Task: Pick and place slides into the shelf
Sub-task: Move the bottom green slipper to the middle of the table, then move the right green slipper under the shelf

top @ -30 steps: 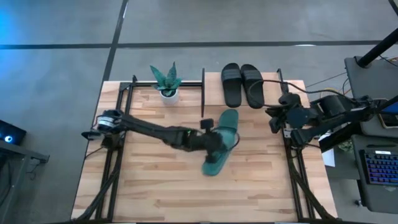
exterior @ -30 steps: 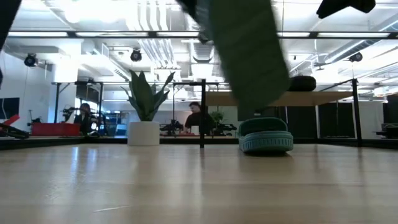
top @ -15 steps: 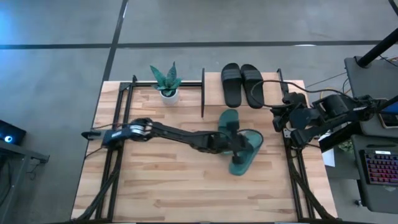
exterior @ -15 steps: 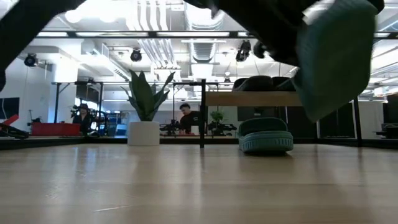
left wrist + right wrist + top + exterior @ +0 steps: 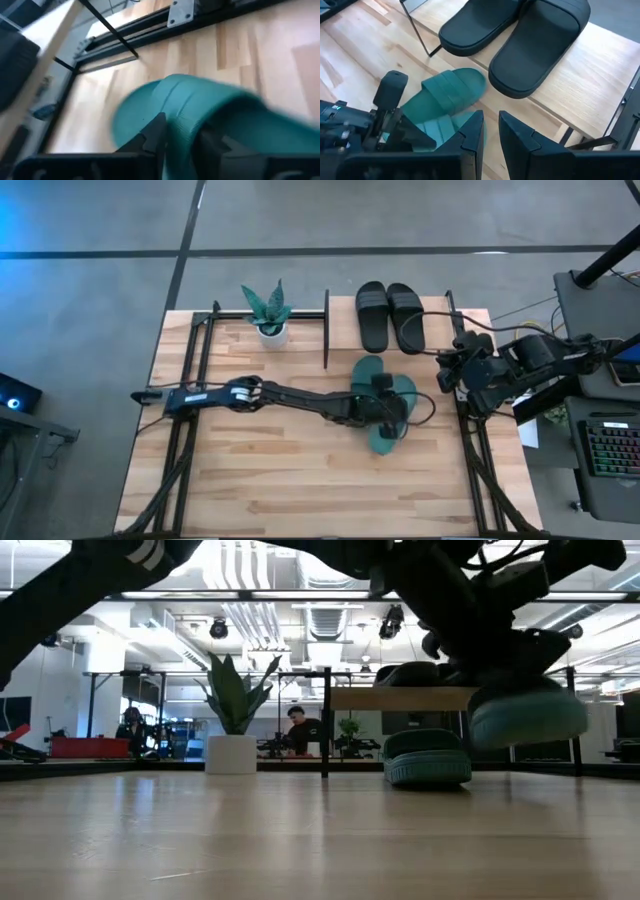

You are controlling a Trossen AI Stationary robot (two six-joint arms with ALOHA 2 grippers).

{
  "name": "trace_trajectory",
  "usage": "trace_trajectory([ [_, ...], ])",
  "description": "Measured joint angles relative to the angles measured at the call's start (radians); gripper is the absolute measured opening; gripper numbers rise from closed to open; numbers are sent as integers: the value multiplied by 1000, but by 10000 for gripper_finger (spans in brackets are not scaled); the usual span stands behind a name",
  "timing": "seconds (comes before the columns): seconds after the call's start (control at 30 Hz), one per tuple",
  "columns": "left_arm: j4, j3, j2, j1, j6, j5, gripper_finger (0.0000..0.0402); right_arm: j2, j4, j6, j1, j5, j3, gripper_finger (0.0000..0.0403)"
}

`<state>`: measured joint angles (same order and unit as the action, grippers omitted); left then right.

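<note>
Plant (image 5: 267, 310): spiky green leaves in a small white pot, standing on the tabletop's far left part.
Table (image 5: 250, 470): pale wooden planks with a black metal frame along the edges.
Left gripper (image 5: 386, 412): at the end of the long dark arm stretched across the table; its fingers pinch the wide ribbed strap of the carried slide.
Carried teal slide (image 5: 390, 418): rubbery, rounded sole, held clear of the tabletop in the low view, just beside the other teal one.
Resting teal slide (image 5: 447, 93): flat on the table in front of the shelf, strap ridged.
Shelf (image 5: 580, 80): light wooden top board on thin black posts, at the table's far edge.
Black slides (image 5: 390, 315): smooth matte pair side by side on the shelf's top board.
Right gripper (image 5: 447, 372): near the table's right edge, fingers slightly spread and holding nothing.
</note>
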<state>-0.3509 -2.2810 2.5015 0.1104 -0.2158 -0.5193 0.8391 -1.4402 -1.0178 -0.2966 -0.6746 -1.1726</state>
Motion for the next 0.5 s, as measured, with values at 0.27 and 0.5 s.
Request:
trace_trajectory([
  [0.27,-17,-5,-11,-10,105,71,161,0,0,-27,0,33,24,52],
  [0.5,-97,-8,-77,-7,102,101,200,0,4,-31,0,72,20,52],
])
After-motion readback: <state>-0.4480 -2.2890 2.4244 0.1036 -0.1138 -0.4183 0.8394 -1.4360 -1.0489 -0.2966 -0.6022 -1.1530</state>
